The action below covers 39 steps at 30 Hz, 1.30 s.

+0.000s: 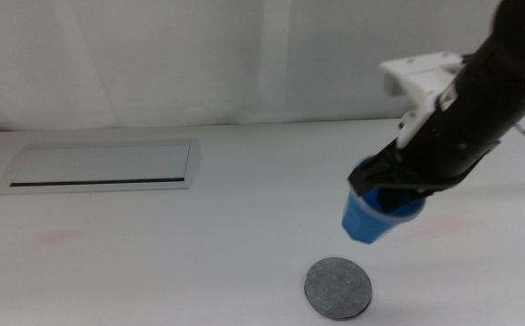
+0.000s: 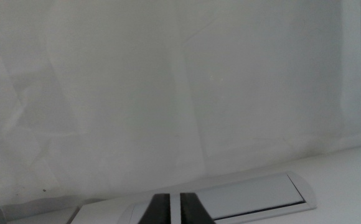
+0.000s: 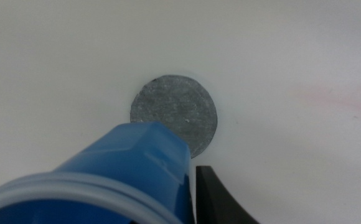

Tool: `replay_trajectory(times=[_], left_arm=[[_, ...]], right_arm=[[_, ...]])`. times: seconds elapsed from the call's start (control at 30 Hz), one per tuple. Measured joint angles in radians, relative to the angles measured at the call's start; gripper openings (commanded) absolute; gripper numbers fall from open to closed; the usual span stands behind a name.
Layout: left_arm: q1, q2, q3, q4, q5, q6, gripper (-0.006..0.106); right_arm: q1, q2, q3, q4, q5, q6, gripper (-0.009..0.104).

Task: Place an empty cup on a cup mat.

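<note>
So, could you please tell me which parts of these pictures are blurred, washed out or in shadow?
Middle view: even bright light, the table nearly washed out, the cup mat sharp. Right wrist view: the cup held by the right tool looms large, its near rim soft, the mat crisp. Left wrist view: the left tool shows dark against a pale creased backdrop.

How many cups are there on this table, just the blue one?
1. The cup is held above the table in the right pincer, tilted, just behind and right of the cup mat. No other cup shows in any view.
</note>
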Motion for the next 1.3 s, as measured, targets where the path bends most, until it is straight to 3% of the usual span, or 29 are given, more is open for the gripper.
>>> replay_trajectory(times=[1.17,1.2,1.23,1.3], left_arm=[[0.000,0.000,0.000,0.000,0.000,0.000,-0.003],[0.000,0.000,0.000,0.000,0.000,0.000,-0.003],[0.000,0.000,0.000,0.000,0.000,0.000,-0.003],[0.000,0.000,0.000,0.000,0.000,0.000,-0.003]], right_arm=[[0.051,0.321,0.116,0.010,-0.208,0.002,-0.003],[0.051,0.323,0.116,0.010,-0.208,0.002,-0.001],[0.051,0.323,0.116,0.010,-0.208,0.002,0.015],[0.051,0.326,0.116,0.010,-0.210,0.002,0.029]])
